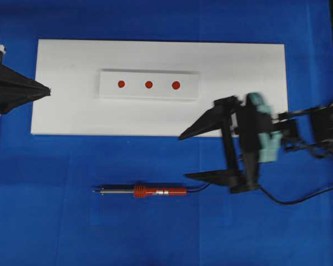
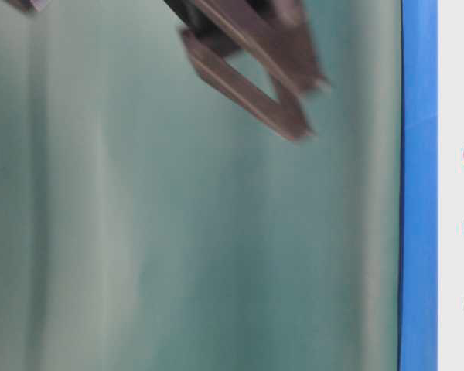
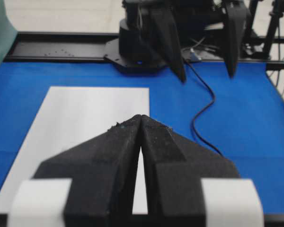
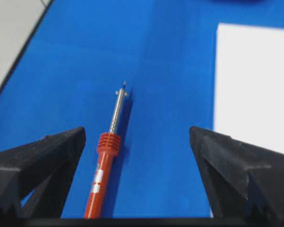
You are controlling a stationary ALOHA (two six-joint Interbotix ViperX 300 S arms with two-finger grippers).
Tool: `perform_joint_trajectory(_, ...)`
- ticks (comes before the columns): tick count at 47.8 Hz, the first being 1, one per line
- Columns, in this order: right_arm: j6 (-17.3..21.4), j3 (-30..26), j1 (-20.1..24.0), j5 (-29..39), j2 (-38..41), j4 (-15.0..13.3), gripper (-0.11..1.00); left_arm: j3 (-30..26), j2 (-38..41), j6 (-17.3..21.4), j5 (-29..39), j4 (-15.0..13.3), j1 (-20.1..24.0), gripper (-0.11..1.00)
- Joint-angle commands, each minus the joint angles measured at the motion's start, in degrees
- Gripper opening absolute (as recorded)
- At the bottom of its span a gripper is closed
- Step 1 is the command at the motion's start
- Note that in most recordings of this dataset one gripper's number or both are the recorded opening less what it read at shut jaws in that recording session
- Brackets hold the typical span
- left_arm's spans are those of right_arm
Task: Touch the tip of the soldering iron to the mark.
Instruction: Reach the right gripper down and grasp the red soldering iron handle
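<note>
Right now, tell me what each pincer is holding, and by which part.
Nothing is held. The right pincer is wide open, and the soldering iron lies untouched on the blue cloth. The left pincer is shut and empty.

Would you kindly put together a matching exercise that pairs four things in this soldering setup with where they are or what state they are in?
Things:
1. Orange-handled soldering iron with silver shaft
2. Three red round marks
3. Left gripper
4. Right gripper

Places or states:
A. Shut, at the left edge of the flat white board
B. Open wide, empty
C. On the small raised white block
D. Lying flat on the blue cloth, tip pointing left in the overhead view

Pairs: 1-D, 2-C, 3-A, 4-B
</note>
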Motion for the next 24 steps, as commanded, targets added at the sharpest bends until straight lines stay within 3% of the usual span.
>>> perform_joint_trajectory(1, 0.0, -2.9, 0.7, -2.2, 3.8, 1.7, 0.88, -0.5, 0.4, 0.0, -0.6, 0.1, 0.0, 0.0)
perform_joint_trajectory(24, 0.0, -8.7, 5.4, -12.3, 21.5, 12.3, 0.88, 0.0, 0.5, 0.0, -0.6, 0.1, 0.3, 0.0)
